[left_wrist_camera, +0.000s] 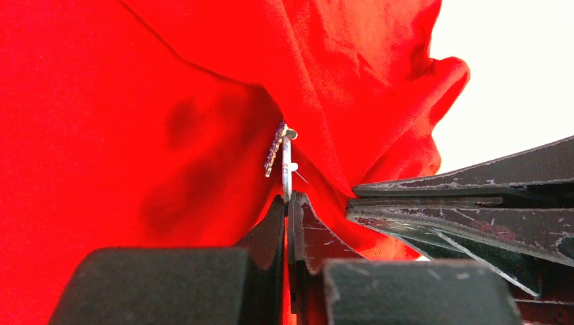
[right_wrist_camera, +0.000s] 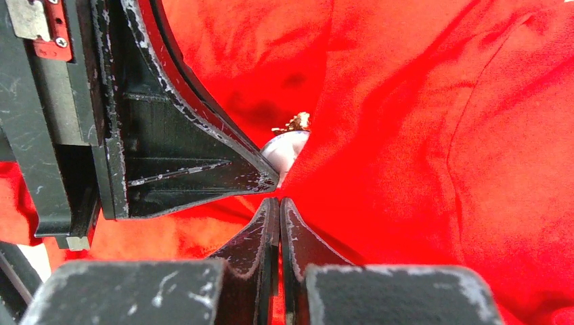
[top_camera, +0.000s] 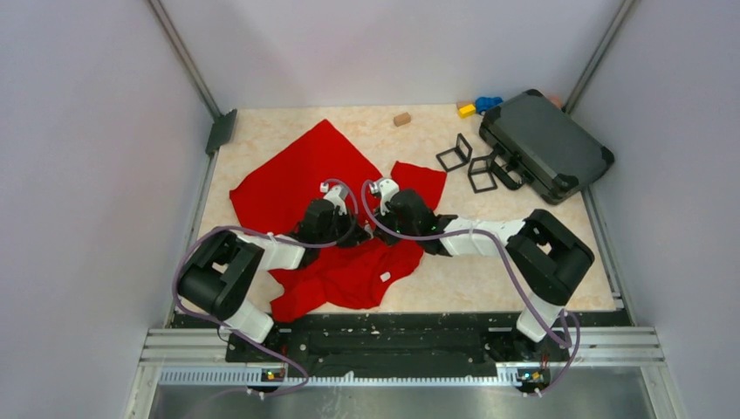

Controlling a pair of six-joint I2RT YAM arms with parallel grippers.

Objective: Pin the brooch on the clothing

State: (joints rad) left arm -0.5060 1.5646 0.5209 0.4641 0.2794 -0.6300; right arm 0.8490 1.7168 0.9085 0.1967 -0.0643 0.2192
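Almost touching, our left gripper (left_wrist_camera: 290, 200) clamps the brooch (left_wrist_camera: 286, 169), half hidden by folds; right gripper (right_wrist_camera: 279, 202) pinches the clothing (top_camera: 297, 179)

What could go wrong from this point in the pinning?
1. The left gripper holds the brooch only by its lower edge at the very fingertips, so it could twist or slip out when pushed into the cloth.
2. The right gripper pinches just a small fold of the clothing; the fabric looks bunched, so the fold may pull free or the pin may catch several layers.
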